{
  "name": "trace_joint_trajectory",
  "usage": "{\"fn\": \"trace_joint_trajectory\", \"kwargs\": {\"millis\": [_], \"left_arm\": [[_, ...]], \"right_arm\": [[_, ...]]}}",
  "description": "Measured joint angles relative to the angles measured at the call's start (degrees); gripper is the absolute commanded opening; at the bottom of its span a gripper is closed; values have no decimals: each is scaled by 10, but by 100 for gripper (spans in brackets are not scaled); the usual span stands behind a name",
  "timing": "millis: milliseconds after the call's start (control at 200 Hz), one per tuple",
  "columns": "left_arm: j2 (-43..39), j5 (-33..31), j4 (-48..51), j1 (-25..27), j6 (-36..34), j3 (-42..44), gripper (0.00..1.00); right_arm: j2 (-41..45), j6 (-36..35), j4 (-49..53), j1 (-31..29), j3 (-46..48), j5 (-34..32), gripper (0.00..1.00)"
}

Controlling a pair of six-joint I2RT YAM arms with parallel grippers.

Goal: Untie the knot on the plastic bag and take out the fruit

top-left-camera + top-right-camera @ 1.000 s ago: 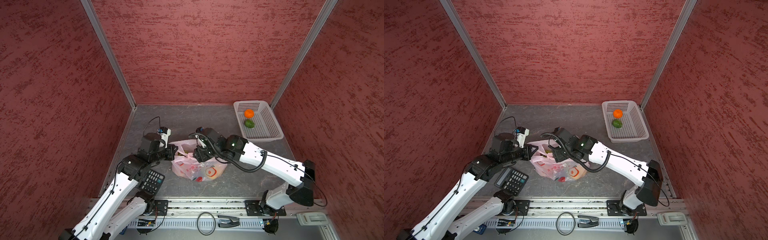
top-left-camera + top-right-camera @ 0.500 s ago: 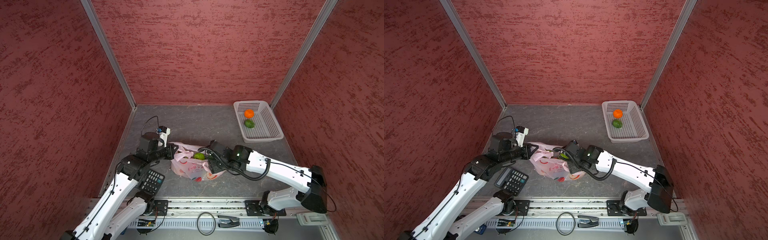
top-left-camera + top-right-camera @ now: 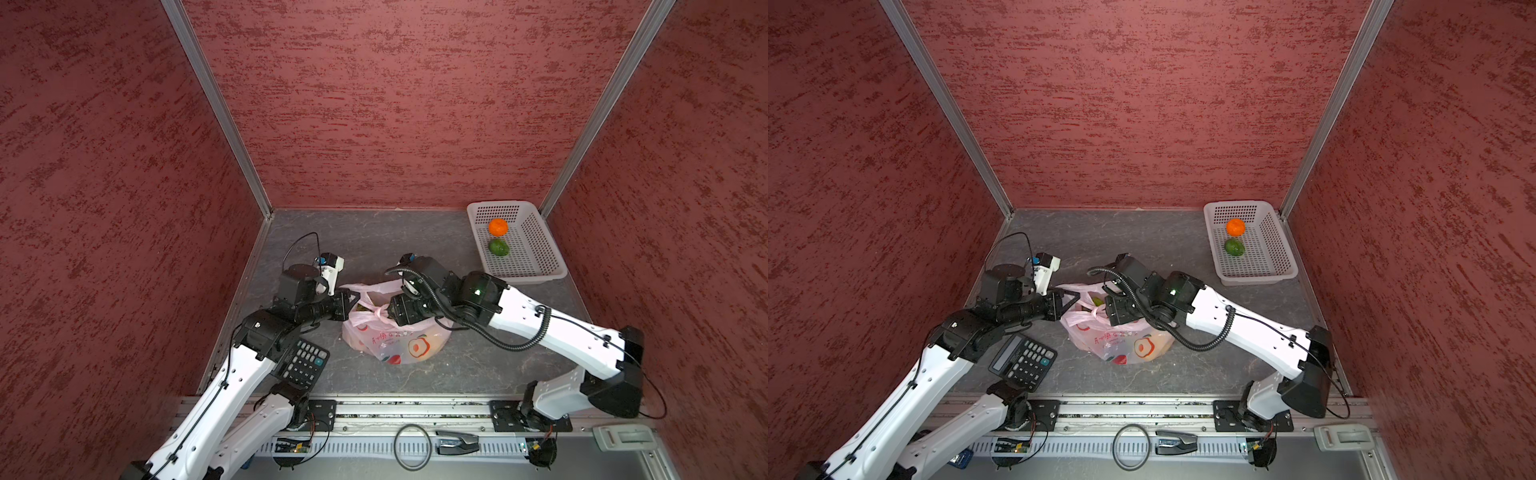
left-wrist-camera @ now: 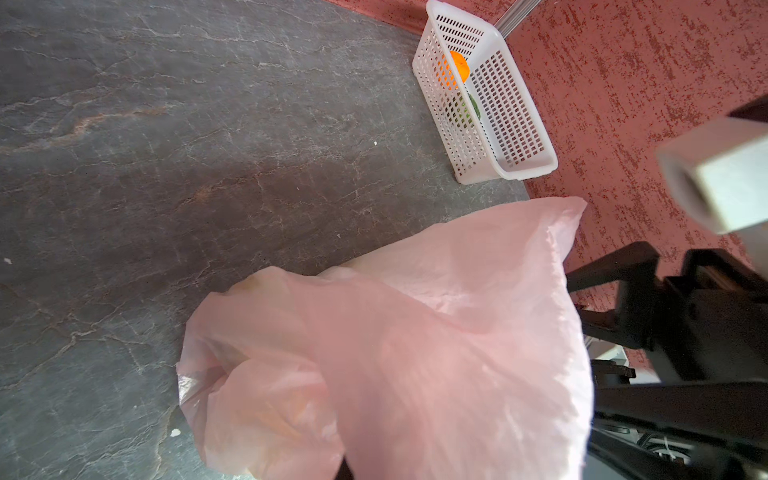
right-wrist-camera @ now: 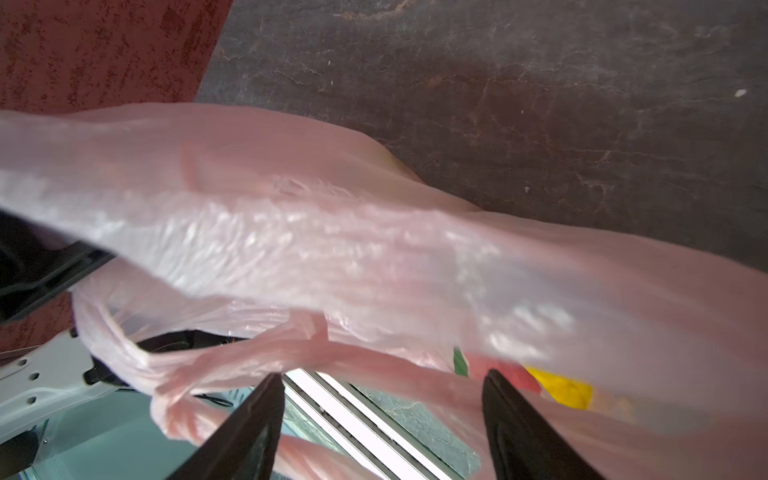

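Left tool (image 3: 351, 298) clamped on plastic bag (image 3: 395, 343) rim, holding the film taut. Right tool (image 5: 382, 401) jaws apart, straddling handle strand (image 5: 390, 370) beside knot (image 3: 377, 311), probably lining up a pull.

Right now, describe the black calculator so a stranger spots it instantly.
On the dark grey stone-look tabletop, find the front left corner. The flat black plastic calculator lies there, left of the translucent pink plastic bag; it alone has rows of keys and a display.

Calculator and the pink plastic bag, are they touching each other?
Apart. In a top view, bare table shows between the calculator and the plastic bag.
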State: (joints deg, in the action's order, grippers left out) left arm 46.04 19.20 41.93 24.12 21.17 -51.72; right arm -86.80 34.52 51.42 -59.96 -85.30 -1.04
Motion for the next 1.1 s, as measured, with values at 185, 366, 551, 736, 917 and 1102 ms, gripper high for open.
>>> {"fn": "trace_joint_trajectory", "kwargs": {"millis": [185,366,551,736,917,1102], "left_arm": [[-3,0,0,3,-2,0,0],[-9,-2,0,3,-2,0,0],[-7,-2,-1,3,-2,0,0],[-2,-2,-6,1,-2,0,0],[-2,1,-6,-7,-4,0,0],[-3,5,-3,-8,-7,0,0]], "right_arm": [[-37,-7,3,-1,-15,5,72],[-6,-6,-37,-8,51,23,63],[-5,7,-58,-45,139,18,62],[0,39,-48,-55,222,-12,61],[23,56,1,-55,227,-37,70],[58,57,23,-56,139,-28,72]]}}
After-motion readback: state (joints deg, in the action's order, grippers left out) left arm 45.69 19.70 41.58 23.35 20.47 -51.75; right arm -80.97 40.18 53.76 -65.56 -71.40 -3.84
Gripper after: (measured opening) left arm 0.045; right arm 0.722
